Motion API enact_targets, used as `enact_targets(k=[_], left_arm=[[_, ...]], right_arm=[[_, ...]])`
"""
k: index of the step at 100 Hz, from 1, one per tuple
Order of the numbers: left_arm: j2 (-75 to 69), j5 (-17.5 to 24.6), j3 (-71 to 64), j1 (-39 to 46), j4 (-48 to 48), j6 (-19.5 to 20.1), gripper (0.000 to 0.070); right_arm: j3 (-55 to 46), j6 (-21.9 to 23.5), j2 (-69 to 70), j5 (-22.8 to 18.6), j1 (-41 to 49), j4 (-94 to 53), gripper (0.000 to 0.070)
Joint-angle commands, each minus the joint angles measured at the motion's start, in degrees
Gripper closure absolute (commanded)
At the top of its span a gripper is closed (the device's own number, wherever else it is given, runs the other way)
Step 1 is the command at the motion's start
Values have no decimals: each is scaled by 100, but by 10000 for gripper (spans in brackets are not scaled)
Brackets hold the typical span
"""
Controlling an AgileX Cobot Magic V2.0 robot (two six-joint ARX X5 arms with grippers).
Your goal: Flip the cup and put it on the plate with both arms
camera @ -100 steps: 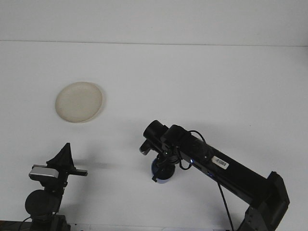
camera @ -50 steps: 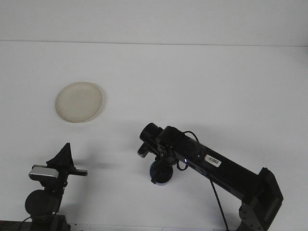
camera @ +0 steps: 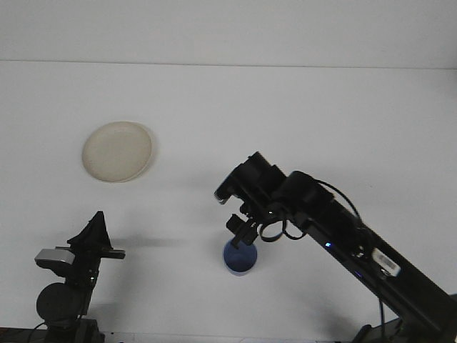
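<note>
The blue cup [camera: 239,257] is sitting on the white table [camera: 300,121], well away from the plate [camera: 117,151] (which is off to the upper left of it, nothing on it). The right gripper [camera: 241,232] hangs just above the cup's rim, fingers pointing down; looks like they're slightly apart and not holding anything, but it's dark on dark so hard to be sure. The left gripper [camera: 96,229] is parked low, left of the cup, can't tell how it's set.

A single front view looked down and forward over the white worktop [camera: 300,114] from high behind both arms, fairly far back.
</note>
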Motion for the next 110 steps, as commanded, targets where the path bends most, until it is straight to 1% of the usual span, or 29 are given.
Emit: enact_targets(k=[1,6,12,15,23,39,46,51,61,71,73,75,78,84,89,92,103,110], left_arm=[[-4,-13,2,-4,63,-866,689],[-2,85,55,-4,59,-1047,689],[-2,343,155,-4,28,-1126,688],[7,461,229,-4,-37,-1152,688],[111,675,516,-4,-391,-1191,688],[693,1062,1370,-4,-1268,-1180,688],[1095,1335,1816,-4,-1508,-1119,688],[1429,1574,2157,-4,-1687,-984,688],[2184,2028,2889,-7,-2149,-549,688],[2964,2415,3611,-24,-2605,-72,677],[3121,2490,3746,-33,-2682,0,664],[3268,2564,3880,-44,-2754,61,636],[3484,2658,4065,-66,-2846,131,576],[3899,2793,4389,-136,-2986,219,433],[4214,2859,4623,-212,-3093,243,347],[4402,2892,4758,-269,-3169,284,314],[5016,3014,5178,-555,-3456,551,252],[5377,3014,5421,-809,-3681,662,197]], right_arm=[[98,-48,-173,-164,-48,306,282],[44,-46,-452,-411,-151,590,285],[-136,-48,-802,-715,-245,966,287],[-297,-48,-1016,-785,-284,1169,292],[-953,-48,-1633,-750,-343,1790,298],[-2870,-46,-3156,-680,-546,3305,299],[-3626,-42,-3849,-476,-715,3821,302],[-4072,-44,-4330,-251,-846,4050,302],[-4776,-44,-5241,227,-1117,4378,302],[-5270,-55,-6074,636,-1381,4559,302],[-5353,-55,-6231,699,-1432,4575,302],[-5429,-57,-6378,756,-1480,4577,302],[-5539,-57,-6588,826,-1550,4577,302],[-5748,-55,-6961,925,-1681,4575,302],[-5910,-59,-7232,979,-1770,4568,302],[-5998,-59,-7372,986,-1818,4557,302],[-6249,-28,-7744,986,-1939,4409,302],[-6339,2,-7849,986,-1974,4242,302]])
